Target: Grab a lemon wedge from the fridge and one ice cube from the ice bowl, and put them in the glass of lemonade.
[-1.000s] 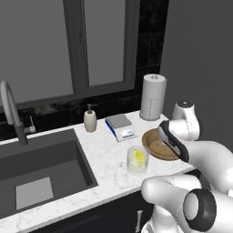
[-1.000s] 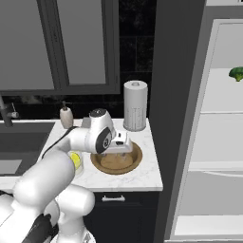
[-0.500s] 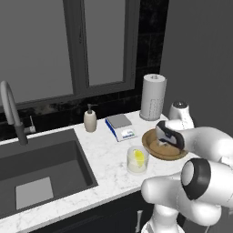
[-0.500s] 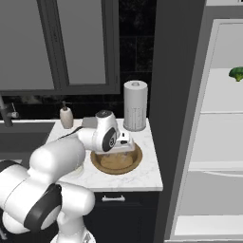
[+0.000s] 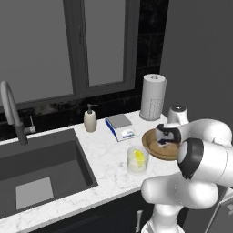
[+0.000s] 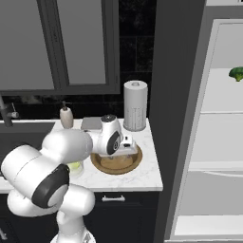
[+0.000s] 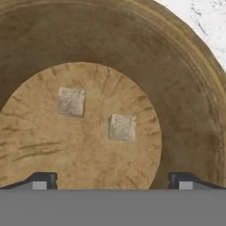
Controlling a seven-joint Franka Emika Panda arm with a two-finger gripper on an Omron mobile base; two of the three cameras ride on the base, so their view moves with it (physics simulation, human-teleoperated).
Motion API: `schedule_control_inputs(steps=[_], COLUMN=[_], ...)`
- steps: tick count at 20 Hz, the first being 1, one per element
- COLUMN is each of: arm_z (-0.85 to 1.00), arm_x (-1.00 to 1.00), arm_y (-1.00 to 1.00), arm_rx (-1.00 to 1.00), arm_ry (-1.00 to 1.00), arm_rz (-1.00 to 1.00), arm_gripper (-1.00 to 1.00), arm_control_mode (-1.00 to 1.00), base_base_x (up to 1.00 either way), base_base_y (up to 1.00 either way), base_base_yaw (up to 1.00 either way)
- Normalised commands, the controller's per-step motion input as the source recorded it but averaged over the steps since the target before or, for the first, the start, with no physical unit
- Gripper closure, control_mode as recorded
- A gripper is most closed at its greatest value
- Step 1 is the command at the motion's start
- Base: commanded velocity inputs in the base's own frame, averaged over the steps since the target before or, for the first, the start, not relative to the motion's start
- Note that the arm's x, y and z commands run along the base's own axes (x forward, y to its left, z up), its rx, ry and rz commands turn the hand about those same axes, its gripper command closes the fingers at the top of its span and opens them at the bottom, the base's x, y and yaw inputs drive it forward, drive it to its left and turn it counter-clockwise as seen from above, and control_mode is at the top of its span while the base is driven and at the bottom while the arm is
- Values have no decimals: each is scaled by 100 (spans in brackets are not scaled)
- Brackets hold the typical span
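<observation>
A white marbled desk (image 5: 109, 161) runs beneath a dark window, with a dark sink (image 5: 36, 175) sunk into its left part. Standing on the desk near the back wall are a small beige soap bottle (image 5: 90, 120), a flat blue and grey scale (image 5: 121, 127) and a tall white paper towel roll (image 5: 152, 97). Nearer the front edge, the glass of lemonade (image 5: 137, 159) sits just beside the wide brown ice bowl (image 5: 152, 143). The bowl's flat floor holds two pale ice cubes (image 7: 122, 127), set apart.
</observation>
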Motion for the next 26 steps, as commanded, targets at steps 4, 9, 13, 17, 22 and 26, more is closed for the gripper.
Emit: schedule_control_inputs(steps=[4,9,13,17,22,26], arm_z=[-21,-17,-14,-11,-11,-16], arm_x=[21,15,17,20,16,13], arm_y=[0,-2,-2,-8,-11,-8], arm_rx=[0,0,0,0,0,0], arm_ry=[0,0,0,0,0,0], arm_rz=[0,0,0,0,0,0], arm_gripper=[-100,-100,-100,-100,-100,-100], arm_control_mode=[-100,-100,-100,-100,-100,-100], base_base_x=[0,0,0,0,0,0], base_base_y=[0,0,0,0,0,0], base_base_yaw=[0,0,0,0,0,0])
